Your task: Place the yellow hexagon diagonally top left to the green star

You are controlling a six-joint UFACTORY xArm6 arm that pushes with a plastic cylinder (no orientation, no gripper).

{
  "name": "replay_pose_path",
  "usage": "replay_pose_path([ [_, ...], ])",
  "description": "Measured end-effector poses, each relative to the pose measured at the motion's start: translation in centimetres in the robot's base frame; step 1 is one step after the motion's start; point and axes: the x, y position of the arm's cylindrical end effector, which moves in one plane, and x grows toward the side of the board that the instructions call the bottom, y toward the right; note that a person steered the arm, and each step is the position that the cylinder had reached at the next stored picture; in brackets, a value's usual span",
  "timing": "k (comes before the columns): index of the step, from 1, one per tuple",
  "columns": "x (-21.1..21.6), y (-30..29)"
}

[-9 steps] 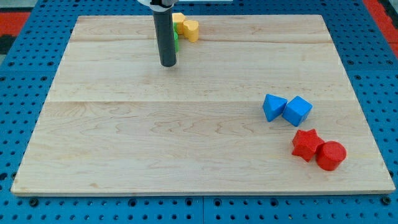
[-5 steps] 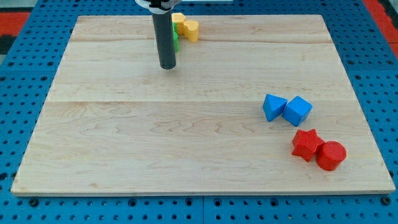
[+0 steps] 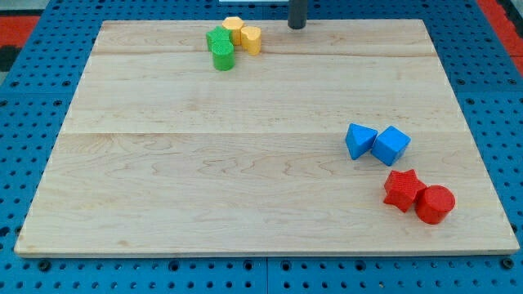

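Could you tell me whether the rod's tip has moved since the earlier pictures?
Yes. My tip has gone toward the view's top right: it stood left of the yellow blocks, in front of the green blocks, and is now right of them at the board's top edge.

one high front view, whole board (image 3: pixel 163 163)

No text, label, brand, number or sign can be read anywhere: the wooden board (image 3: pixel 261 163) is plain grain from edge to edge, the blocks carry bare coloured faces (no letters or marks on any of them), and the blue pegboard (image 3: pixel 33 122) around the board's edges shows only rows of holes.
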Motion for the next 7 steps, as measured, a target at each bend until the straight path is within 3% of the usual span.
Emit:
replay_pose_path([
  [1, 0.0, -1.7],
  [4, 0.0, -14.2],
  [6, -0.2, -26.4],
  [7, 1.6, -28.0],
])
